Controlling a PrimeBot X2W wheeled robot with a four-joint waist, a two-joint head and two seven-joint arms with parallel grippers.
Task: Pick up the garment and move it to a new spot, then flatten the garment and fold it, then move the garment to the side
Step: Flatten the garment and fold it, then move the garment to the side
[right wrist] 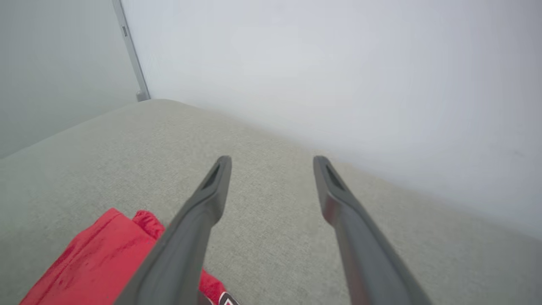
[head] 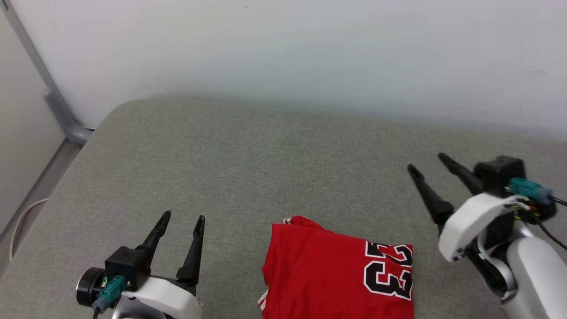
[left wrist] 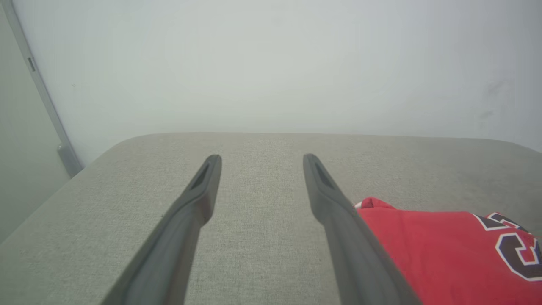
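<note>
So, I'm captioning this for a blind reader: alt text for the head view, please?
A folded red garment with a black number 23 lies on a grey padded surface at the bottom centre. The left hand and right hand stand open on either side of it, holding nothing.

Garment [head: 328,274] lower part cut off by head view btm edge
</note>
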